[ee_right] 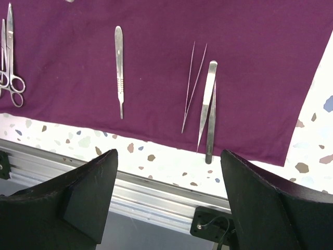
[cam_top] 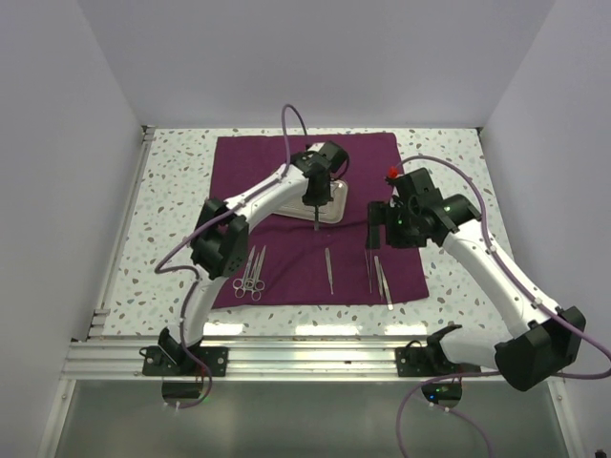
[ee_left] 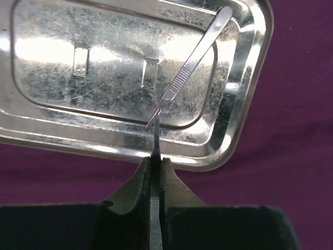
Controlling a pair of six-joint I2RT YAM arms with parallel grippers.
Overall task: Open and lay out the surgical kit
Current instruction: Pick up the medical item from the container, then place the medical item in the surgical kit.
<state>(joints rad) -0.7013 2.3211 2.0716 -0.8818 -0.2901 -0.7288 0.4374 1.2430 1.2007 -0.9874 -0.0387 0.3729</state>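
Speckled white worktop (cam_top: 172, 181) bears a dark purple cloth wrap (cam_top: 286, 162); left claw (ee_left: 156, 159) clenches a thin silver instrument (ee_left: 156, 140) over the shiny steel tray (ee_left: 250, 78); right claw (ee_right: 167, 156) open above 3 silver tweezers (ee_right: 208, 104).

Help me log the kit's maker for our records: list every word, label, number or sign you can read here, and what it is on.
None can be read in any view.
The steel tray bears only two stamped rectangles, no letters.
The scalpel handle across it shows ribbing only.
The thin instrument held in the left gripper and the tweezers on the purple cloth look bare.
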